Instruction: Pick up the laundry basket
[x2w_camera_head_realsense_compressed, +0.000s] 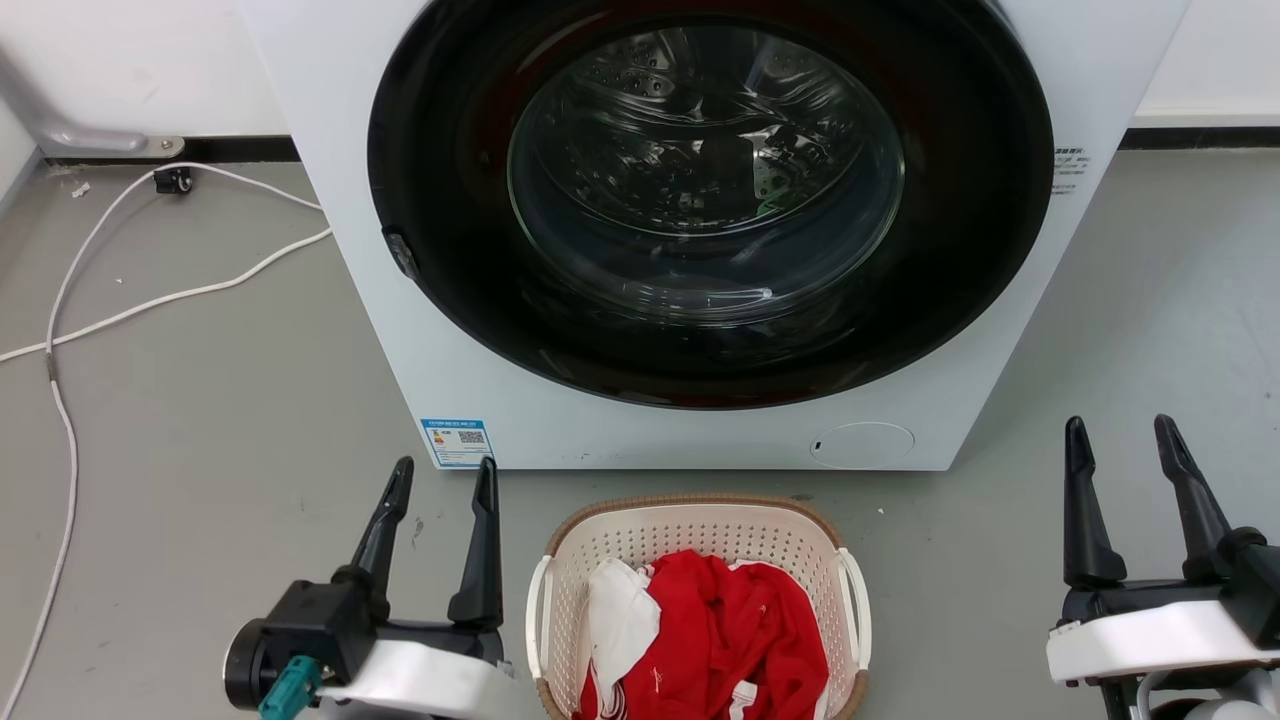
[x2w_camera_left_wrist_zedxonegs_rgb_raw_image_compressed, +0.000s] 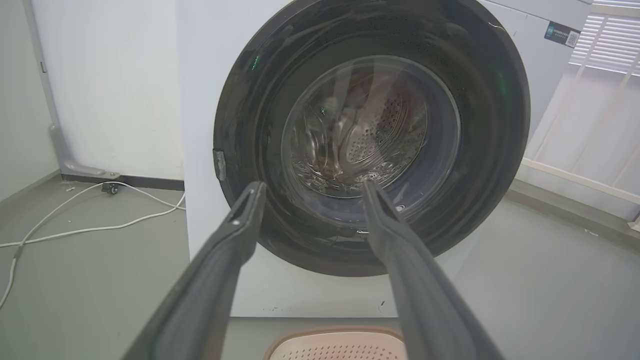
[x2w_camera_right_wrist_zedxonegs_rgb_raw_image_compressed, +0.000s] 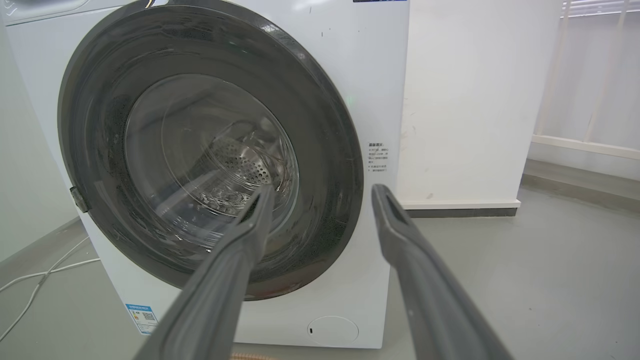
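The laundry basket (x2w_camera_head_realsense_compressed: 690, 535) sits on the grey floor just in front of the washing machine, cream and perforated with a brown rim and white side handles. Red and white clothes (x2w_camera_head_realsense_compressed: 725, 630) lie inside it. Its far rim (x2w_camera_left_wrist_zedxonegs_rgb_raw_image_compressed: 335, 334) peeks in at the bottom of the left wrist view. My left gripper (x2w_camera_head_realsense_compressed: 445, 478) hovers open just left of the basket, fingers pointing at the machine. My right gripper (x2w_camera_head_realsense_compressed: 1120, 435) is open well to the basket's right. Both hold nothing.
A white front-loading washing machine (x2w_camera_head_realsense_compressed: 1010, 200) with a closed round dark door (x2w_camera_head_realsense_compressed: 700, 200) stands right behind the basket. A white cable (x2w_camera_head_realsense_compressed: 150, 300) trails over the floor at the left. A white wall and skirting (x2w_camera_right_wrist_zedxonegs_rgb_raw_image_compressed: 460, 205) lie right of the machine.
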